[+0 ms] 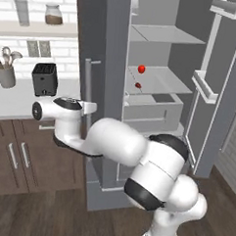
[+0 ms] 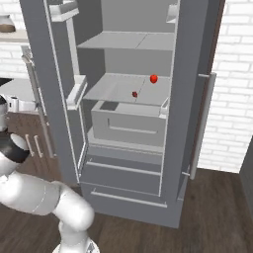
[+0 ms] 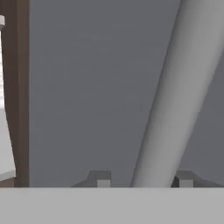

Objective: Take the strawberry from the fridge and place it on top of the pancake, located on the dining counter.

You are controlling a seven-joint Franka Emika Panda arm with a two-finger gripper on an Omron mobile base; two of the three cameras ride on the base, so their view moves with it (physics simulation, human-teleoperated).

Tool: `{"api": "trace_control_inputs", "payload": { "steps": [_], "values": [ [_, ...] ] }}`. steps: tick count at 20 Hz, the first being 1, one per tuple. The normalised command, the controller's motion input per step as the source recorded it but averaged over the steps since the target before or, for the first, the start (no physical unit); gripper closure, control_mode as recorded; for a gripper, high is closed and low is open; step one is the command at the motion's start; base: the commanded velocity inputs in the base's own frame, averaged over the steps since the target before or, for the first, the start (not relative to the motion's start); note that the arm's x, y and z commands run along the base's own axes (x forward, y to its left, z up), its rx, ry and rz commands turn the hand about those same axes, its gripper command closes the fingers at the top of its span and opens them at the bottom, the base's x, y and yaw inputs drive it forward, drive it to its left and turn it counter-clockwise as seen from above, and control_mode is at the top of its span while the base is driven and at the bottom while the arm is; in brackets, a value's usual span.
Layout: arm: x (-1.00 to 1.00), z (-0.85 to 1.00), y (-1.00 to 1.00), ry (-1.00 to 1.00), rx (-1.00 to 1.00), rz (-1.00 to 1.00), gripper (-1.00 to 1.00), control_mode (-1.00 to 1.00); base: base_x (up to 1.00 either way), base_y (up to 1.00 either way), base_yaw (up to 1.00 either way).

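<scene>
The fridge (image 1: 155,92) stands tall, long axis vertical, right door swung wide, left door ajar. My arm reaches left across that door. In the hand view my claw (image 3: 144,180) straddles the silver bar handle (image 3: 175,100), fingertips (image 3: 103,179) spread on either side, gripping nothing. The base views show the pale interior: the strawberry (image 1: 141,68) sits on the middle shelf (image 2: 123,91), toward its left-hand side; it is too small to tell its pointing direction.
</scene>
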Motion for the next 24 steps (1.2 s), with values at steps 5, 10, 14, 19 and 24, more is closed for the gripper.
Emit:
{"api": "trace_control_inputs", "payload": {
  "steps": [5,10,14,19,24],
  "values": [
    [0.23,-0.31,0.74,-0.19,0.05,-0.04,1.0,-1.0,0.0,0.0,0.0],
    [-0.51,-0.01,-0.37,-0.16,0.11,0.0,-1.0,-1.0,0.0,0.0,0.0],
    [-0.75,0.03,-1.0,-0.07,0.2,-0.01,-1.0,-1.0,0.0,0.0,0.0],
    [-1.0,0.14,-0.86,-0.01,0.19,-0.04,-1.0,-1.0,0.0,0.0,0.0],
    [-0.97,0.22,-0.97,0.06,0.11,0.02,-1.0,-1.0,0.0,0.0,0.0]
  ]
}}
